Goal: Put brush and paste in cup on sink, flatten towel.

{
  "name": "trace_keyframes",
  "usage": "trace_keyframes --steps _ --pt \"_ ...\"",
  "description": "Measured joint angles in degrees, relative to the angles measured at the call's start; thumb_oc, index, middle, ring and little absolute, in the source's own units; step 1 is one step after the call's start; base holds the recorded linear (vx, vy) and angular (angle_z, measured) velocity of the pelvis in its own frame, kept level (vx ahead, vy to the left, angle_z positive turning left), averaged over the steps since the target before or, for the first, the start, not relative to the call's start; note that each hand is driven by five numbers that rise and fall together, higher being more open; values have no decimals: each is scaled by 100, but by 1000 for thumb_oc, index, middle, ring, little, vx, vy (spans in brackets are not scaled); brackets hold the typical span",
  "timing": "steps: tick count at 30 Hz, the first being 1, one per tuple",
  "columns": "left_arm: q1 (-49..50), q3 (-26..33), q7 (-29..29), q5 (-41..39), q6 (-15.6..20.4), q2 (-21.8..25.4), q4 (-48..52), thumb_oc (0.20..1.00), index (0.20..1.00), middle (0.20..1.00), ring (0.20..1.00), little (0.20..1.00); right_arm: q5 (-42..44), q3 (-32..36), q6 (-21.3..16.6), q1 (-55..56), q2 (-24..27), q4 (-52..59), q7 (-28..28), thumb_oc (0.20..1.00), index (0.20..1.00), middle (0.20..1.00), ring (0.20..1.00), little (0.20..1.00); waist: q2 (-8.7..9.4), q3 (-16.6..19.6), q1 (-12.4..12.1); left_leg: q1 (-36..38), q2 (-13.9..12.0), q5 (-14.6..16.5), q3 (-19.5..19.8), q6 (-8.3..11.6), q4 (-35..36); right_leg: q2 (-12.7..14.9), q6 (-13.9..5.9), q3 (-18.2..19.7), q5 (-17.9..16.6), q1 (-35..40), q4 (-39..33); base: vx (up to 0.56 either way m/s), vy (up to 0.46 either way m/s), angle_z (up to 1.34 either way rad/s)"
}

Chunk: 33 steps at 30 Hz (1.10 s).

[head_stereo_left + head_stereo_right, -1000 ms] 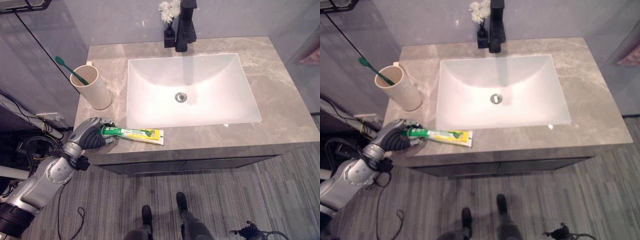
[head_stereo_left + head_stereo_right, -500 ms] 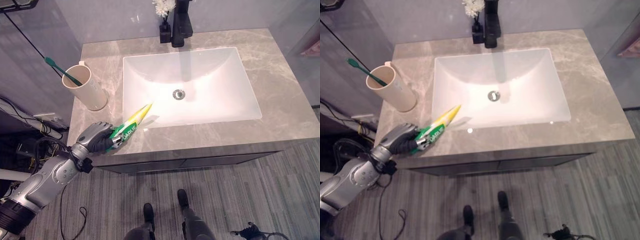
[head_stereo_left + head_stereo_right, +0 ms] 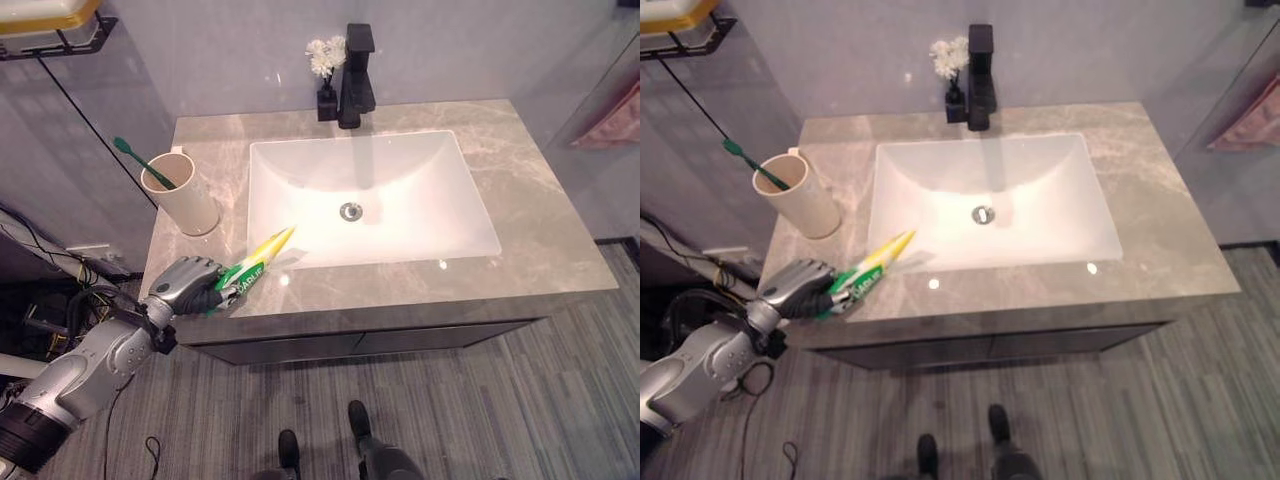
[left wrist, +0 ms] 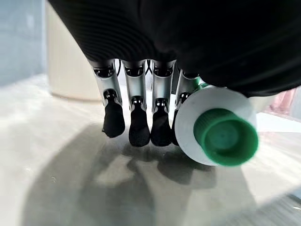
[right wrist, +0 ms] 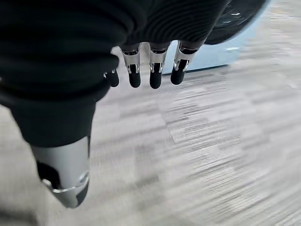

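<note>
Left eye view: one grey marbled table (image 3: 545, 230) carries one white sink (image 3: 372, 200), one black tap (image 3: 357, 62) and one small black vase of white flowers (image 3: 325, 70) at the back. One cream cup (image 3: 182, 193) stands on the table left of the sink with one green toothbrush (image 3: 135, 159) leaning in it. One green-and-yellow toothpaste tube (image 3: 259, 261) is gripped at its cap end by the left robot hand (image 3: 186, 285) at the table's front left corner; the tube slants up toward the sink, its flat end raised.

Right eye view: the same scene; the cup lies beyond the left robot hand, apart from the tube.

Left wrist view: the curled fingers (image 4: 139, 123) clamp the tube, its green cap (image 4: 226, 136) facing the camera just beside the fingertips, above the table.

Right wrist view: the right robot hand (image 5: 66, 84) hangs over grey floor (image 5: 211, 155), fingers relaxed, holding nothing.
</note>
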State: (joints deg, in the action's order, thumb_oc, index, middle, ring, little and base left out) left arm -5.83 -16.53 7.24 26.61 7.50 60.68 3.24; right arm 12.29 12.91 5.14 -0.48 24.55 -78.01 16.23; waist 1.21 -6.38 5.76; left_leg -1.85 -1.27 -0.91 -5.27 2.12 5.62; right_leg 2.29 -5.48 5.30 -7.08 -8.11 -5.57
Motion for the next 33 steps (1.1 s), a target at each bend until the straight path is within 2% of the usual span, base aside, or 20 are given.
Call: trace_keyframes --steps 2,3,5,6,9,10,11,12,16,18,19,20,21,24,25,27,30,31,32,33 --pt "-25 239 187 130 -122 2 -32 200 200 200 200 200 640 454 -30 40 115 -31 14 1000 1000 1000 1000 1000 173 132 12 87 -26 20 10 14 0 -27 43 -40 31 103 -1 -9 -10 6" --pt "-46 311 279 130 -159 3 -32 200 200 200 200 200 791 480 -33 46 159 -5 11 1000 1000 1000 1000 1000 226 169 31 96 -32 20 20 14 0 -31 51 -56 41 114 -1 -18 -13 9" --pt "-87 539 395 142 -246 16 69 200 200 200 200 200 1195 980 -27 37 296 30 19 1000 1000 1000 1000 1000 311 229 44 112 -30 18 21 12 -5 -30 67 -60 31 131 5 3 -2 2" --pt "-127 774 576 156 -289 157 202 200 200 200 200 200 1539 1321 -80 33 575 120 135 1000 1000 1000 1000 1000 340 259 79 182 -18 26 26 4 0 -19 75 -63 21 206 33 0 0 0" --pt "-334 1000 858 158 -308 215 298 200 200 200 200 200 1838 1449 -255 78 980 510 445 1000 1000 1000 1000 1000 320 459 131 195 -6 48 19 -22 2 -2 56 -68 36 222 3 -3 11 -1" --pt "-385 1131 986 245 -349 214 393 200 200 200 200 200 1967 1606 -281 80 964 1207 821 1000 1000 1000 1000 1000 314 486 149 233 -2 51 2 -29 -2 -7 61 -52 31 249 49 -70 18 -11" --pt "-392 1237 1146 394 -418 212 509 200 200 200 200 200 2010 1719 -488 498 687 3080 1293 1000 1000 1000 1000 1000 246 488 200 265 0 57 -16 -32 5 -11 64 0 7 256 39 8 39 -15" --pt "-430 1316 1273 566 -415 185 567 200 200 200 200 200 1803 1526 -950 479 613 4436 1522 1000 1000 1000 1000 1000 127 555 324 291 1 63 -32 -40 1 -10 62 21 8 280 27 2 30 -13" --pt "-906 1349 1450 987 -293 202 818 200 200 200 200 200 944 965 -1234 254 594 6742 2134 1000 1000 1000 1000 1000 -109 695 406 404 -26 108 -45 8 7 -42 37 29 68 386 32 -6 22 -3" --pt "-1354 1305 1458 1001 -264 215 824 200 200 200 200 200 677 524 -1366 72 641 7450 1988 1000 1000 1000 1000 1000 -153 717 428 401 -28 107 -44 14 7 -42 37 32 67 382 0 0 0 0" --pt "-1733 1286 1475 998 -219 229 949 200 200 200 200 200 492 244 -1524 -164 693 7538 1660 1000 1000 1000 1000 1000 -141 736 421 413 -31 102 -37 21 6 -46 38 27 67 402 0 -45 -9 4" --pt "-2031 1224 1530 993 -159 385 1042 200 200 200 200 200 512 107 -1523 -248 772 7517 1409 1000 1000 1000 1000 1000 -123 748 388 419 -30 100 -38 23 5 -47 41 22 64 409 9 -67 -18 1" --pt "-2735 488 1534 944 -143 747 907 200 200 200 200 200 1161 -564 -1493 -347 1303 7469 898 1000 1000 1000 1000 1000 -79 782 290 438 -25 83 -36 -1 1 -39 66 24 42 426 46 -51 -20 -2" --pt "-3710 -567 1433 919 54 1125 738 200 200 200 200 200 2496 -2064 -1444 -1429 1953 7023 -285 1000 1000 1000 1000 1000 11 840 292 478 -27 80 -61 1 0 -41 64 40 28 454 47 -28 -6 -6" --pt "-3716 -568 1421 919 85 1125 754 200 200 200 200 200 2616 -2129 -1406 -1564 1932 7030 -424 1000 1000 1000 1000 1000 13 840 281 477 -27 79 -61 1 -2 -42 68 40 24 454 47 0 0 0" --pt "-3866 -754 1405 826 198 1285 835 200 200 200 200 200 3178 -2723 -1263 -2234 1989 6966 -743 1000 1000 1000 1000 1000 18 840 213 483 -29 79 -67 2 -4 -48 76 42 18 453 47 0 0 0" --pt "-3980 -788 1392 762 222 1314 928 200 200 200 200 200 3832 -3200 -1264 -2956 1503 7000 -1064 1000 1000 1000 1000 1000 16 833 92 580 -53 78 -66 10 -21 -69 75 25 23 555 47 -4 0 4" --pt "-4173 -895 1404 747 235 1309 999 200 200 200 200 200 4188 -3650 -1260 -3353 1271 7037 -1276 1000 1000 1000 1000 1000 22 829 -36 585 -57 78 -16 11 -22 -69 71 -41 40 585 46 -13 2 16" --pt "-4195 -904 1417 743 235 1284 1029 200 200 200 200 200 4312 -4035 -1250 -3622 1269 7078 -1423 1000 1000 1000 1000 1000 22 829 -85 581 -57 78 4 11 -22 -64 72 -64 41 595 36 -6 4 19" --pt "-4214 -921 1424 741 242 1291 1128 200 200 200 200 200 4357 -4181 -1239 -3747 1171 7139 -1561 1000 1000 1000 1000 1000 22 829 -195 584 -57 77 20 10 -23 -57 72 -82 43 609 46 -5 4 7"
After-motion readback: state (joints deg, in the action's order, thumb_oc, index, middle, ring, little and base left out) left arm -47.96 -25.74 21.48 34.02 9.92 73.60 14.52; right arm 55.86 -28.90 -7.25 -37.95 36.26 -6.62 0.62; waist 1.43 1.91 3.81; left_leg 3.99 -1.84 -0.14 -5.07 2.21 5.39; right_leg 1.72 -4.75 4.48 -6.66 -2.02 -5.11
